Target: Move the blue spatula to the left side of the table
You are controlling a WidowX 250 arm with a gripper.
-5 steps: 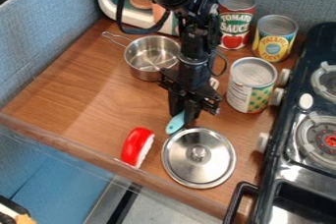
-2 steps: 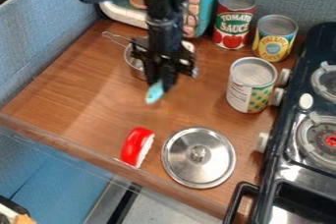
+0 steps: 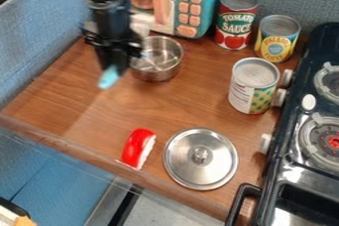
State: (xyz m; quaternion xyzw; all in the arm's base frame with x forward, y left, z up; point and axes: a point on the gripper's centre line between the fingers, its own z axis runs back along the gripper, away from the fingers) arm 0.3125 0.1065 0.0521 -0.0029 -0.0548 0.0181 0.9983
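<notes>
Black gripper point(image 3: 112, 65) up over table's left part, fingers pinching blue spatula point(image 3: 108, 78), its end jutting below them; steel saucepan point(image 3: 157, 75) just beside the fingers.

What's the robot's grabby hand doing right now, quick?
End effector: closed on the blue spatula, up at the left side of the table.

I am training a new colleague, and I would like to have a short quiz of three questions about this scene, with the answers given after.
1. True or false: the end effector holds the blue spatula.
2. Which lies nearest to the round lid? a) yellow can b) red-and-white object c) red can
3. Fill in: in the picture, the metal pot stands to the ____ of the spatula.

Key: 1 true; 2 b; 3 right
</notes>
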